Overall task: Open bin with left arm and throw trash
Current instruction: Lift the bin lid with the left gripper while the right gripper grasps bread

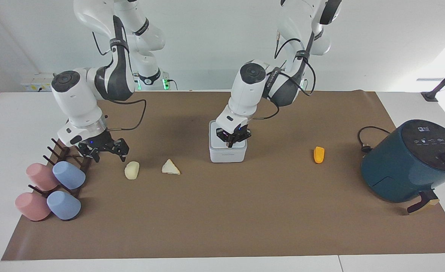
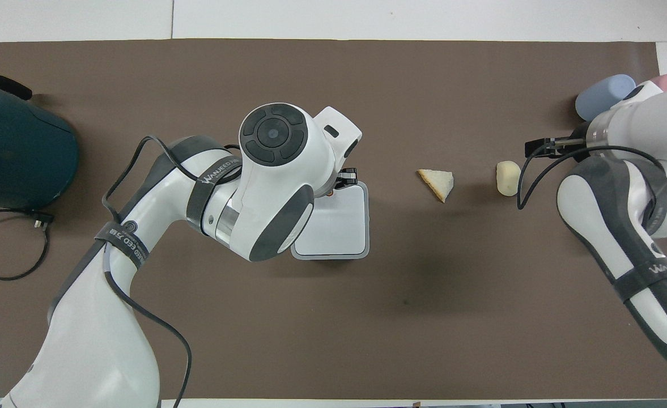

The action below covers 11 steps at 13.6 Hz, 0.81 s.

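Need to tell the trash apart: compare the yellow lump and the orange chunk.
The yellow lump is pale and rounded; the orange chunk is bright and blockier. The lump lies toward the right arm's end, beside the wedge; the chunk lies alone toward the left arm's end. Both rest untouched on the mat.
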{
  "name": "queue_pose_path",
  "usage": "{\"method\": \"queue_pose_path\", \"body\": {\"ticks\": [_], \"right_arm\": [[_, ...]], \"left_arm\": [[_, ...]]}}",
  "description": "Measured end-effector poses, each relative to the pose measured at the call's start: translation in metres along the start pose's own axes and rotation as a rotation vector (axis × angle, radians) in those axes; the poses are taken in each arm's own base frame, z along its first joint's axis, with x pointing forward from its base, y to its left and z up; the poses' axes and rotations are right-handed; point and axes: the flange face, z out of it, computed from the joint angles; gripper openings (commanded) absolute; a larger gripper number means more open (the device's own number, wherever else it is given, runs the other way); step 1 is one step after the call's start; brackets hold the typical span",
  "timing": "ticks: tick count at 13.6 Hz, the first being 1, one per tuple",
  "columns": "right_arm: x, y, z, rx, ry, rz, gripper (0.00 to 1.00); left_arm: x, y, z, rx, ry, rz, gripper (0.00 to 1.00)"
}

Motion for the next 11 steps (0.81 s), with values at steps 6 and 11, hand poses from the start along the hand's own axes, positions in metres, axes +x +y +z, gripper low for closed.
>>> {"method": "queue_pose_path", "body": {"ticks": [6, 11], "right_arm": [[-0.015, -0.012, 0.055, 0.007, -0.029, -0.018, 1.00], [-0.014, -0.033, 0.078, 0.014, -0.018, -0.053, 0.21]], "left_arm": [[-0.004, 0.003, 0.003, 0.002, -0.003, 0.000, 0.00], [-0.010, 0.002, 0.007, -0.008, 0.026, 0.007, 0.00]]}}
